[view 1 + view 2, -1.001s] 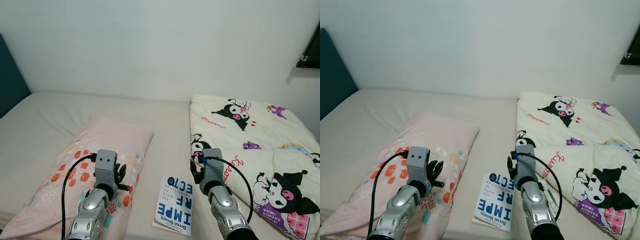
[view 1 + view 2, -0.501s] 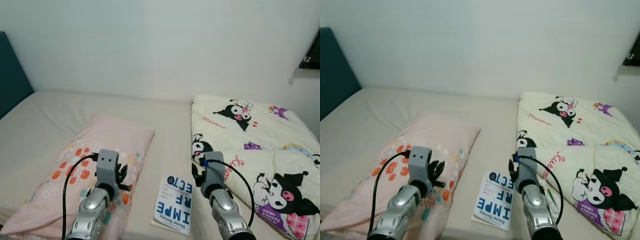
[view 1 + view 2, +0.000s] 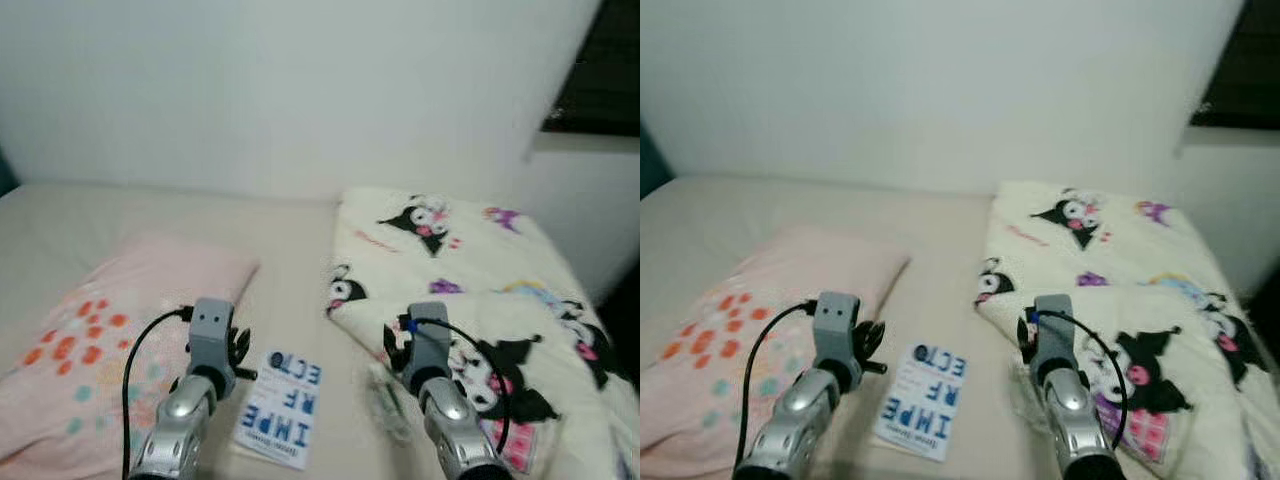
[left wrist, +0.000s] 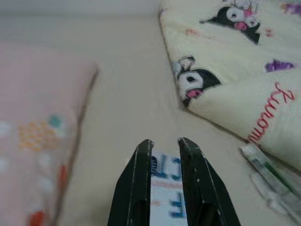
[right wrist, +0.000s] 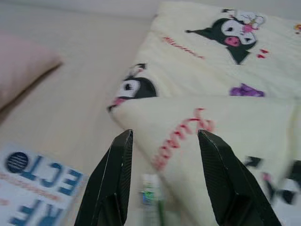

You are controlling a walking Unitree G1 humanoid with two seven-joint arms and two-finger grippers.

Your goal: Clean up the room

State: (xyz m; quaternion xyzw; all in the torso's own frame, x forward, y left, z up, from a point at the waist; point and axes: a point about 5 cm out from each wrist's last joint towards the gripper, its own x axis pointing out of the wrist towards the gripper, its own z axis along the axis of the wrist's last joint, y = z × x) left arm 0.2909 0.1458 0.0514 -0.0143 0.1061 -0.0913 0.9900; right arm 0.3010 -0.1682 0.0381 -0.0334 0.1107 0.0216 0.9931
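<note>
Beige bed sheet (image 3: 290, 250) is spreading across the bed below a plain white wall (image 3: 280, 90), with the head views slightly blurred. Lying on the robot's left is a pale pink pillow with orange and teal flower print (image 3: 110, 300). On the right a cream blanket printed with black-and-white cartoon characters (image 3: 470, 270) is lying folded and rumpled. Between pillow and blanket, a white paperback book with big blue letters (image 3: 282, 408) is lying flat on the sheet near the front edge of the bed. Just beside the blanket's near edge, a clear plastic packet with a green-marked item inside (image 4: 270, 176) is resting on the sheet, right of the book.

Left tool (image 4: 162, 183) is hovering over the sheet above the book's far end, its two black fingers (image 4: 138, 188) standing almost parallel with a narrow gap, gripping nothing. Right tool (image 5: 164, 183) is hanging over the blanket's near fold, fingers (image 5: 113, 183) spread wide and released, the packet's end showing between them below. Both silver arms are reaching forward from the bottom of the head views, black cables looping at each wrist. A dark window area (image 3: 600, 70) is sitting at upper right.
</note>
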